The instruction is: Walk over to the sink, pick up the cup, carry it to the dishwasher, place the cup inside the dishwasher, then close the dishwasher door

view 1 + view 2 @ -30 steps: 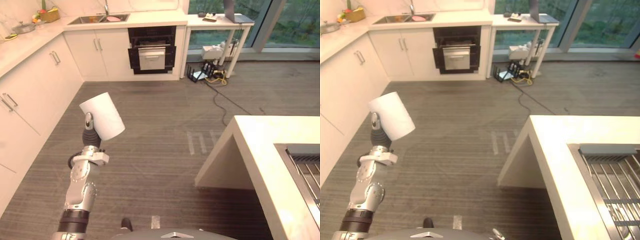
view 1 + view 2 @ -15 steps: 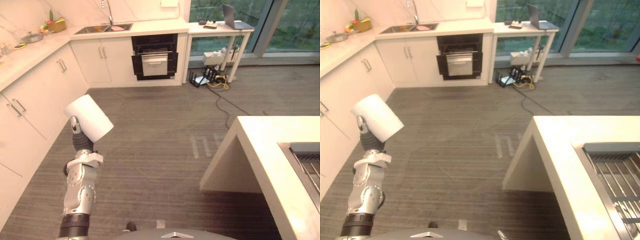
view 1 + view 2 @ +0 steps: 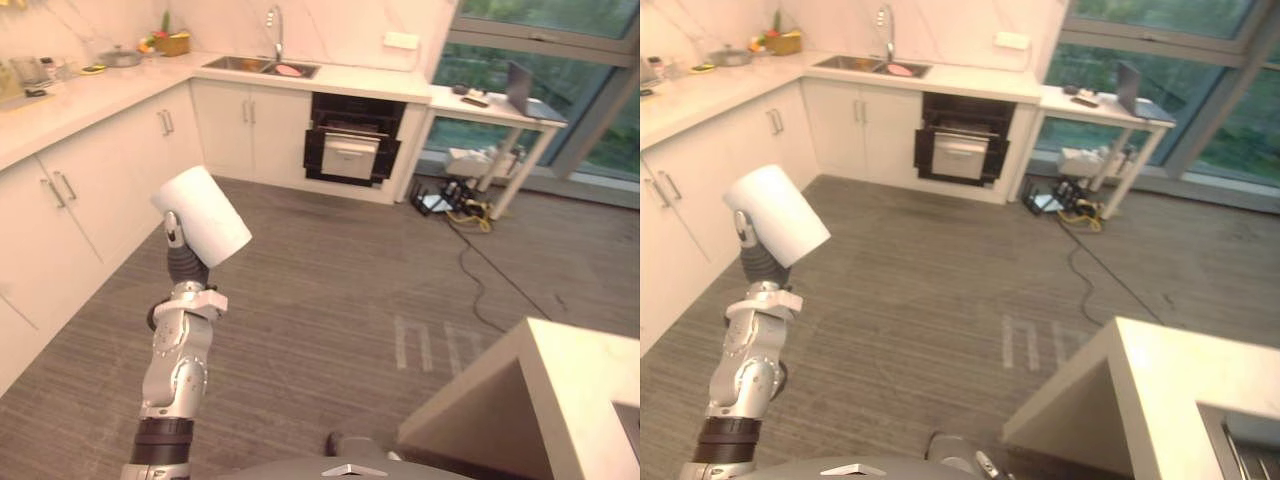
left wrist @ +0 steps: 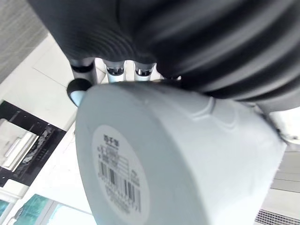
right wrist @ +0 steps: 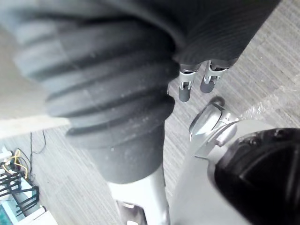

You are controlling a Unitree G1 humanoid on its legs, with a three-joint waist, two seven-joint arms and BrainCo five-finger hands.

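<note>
We count one cup (image 3: 205, 215), white. Two hands: the left hand (image 3: 174, 238) and the right hand (image 5: 186, 88). Along the far wall we make it one sink (image 3: 262, 67) with two basins, one tap (image 3: 272, 18) and one dishwasher (image 3: 350, 150). On the worktop there's one pot (image 3: 120, 58). By the window, one side table (image 3: 500, 108) and one laptop (image 3: 522, 85). Nearest us, one island counter (image 3: 585, 370).

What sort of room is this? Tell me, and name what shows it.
A kitchen, likely domestic: a sink set in a white counter, white cabinets below, and a dark built-in dishwasher beside them.
</note>
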